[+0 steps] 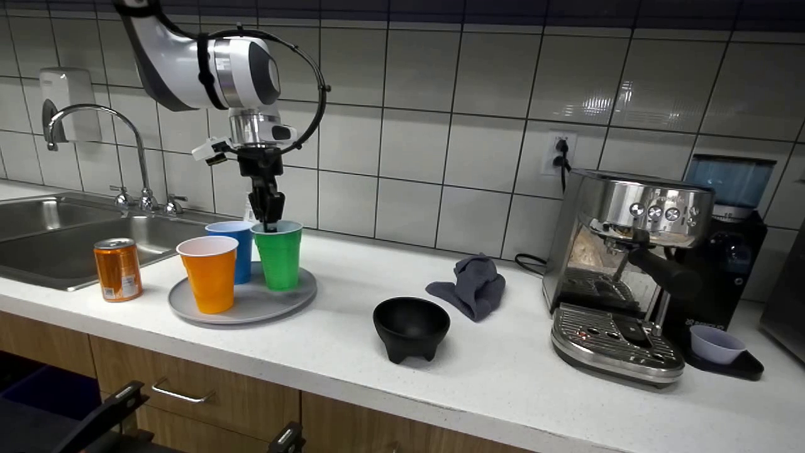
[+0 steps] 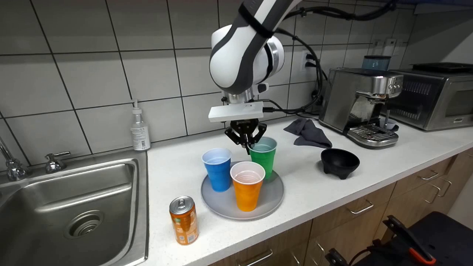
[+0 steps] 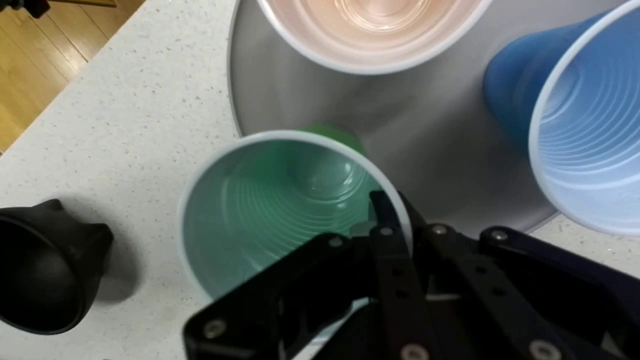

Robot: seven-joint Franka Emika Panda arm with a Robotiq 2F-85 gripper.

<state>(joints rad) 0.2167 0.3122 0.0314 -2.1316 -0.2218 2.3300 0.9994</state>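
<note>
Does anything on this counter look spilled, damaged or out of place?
I see no spill or damage. Only the cloth looks untidy: it lies bunched near the black bowl, not folded. The green cup, pinched by the end effector, looks intact.

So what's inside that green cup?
In the wrist view, one finger of the gripper dips inside the green cup, the jaws pinching its rim. The ribbed wall and bottom show, with nothing else I can make out; the wall behind the gripper is covered.

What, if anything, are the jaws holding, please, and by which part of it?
The green cup, by its rim, pinched between the jaws, one inside the cup and one outside.
</note>
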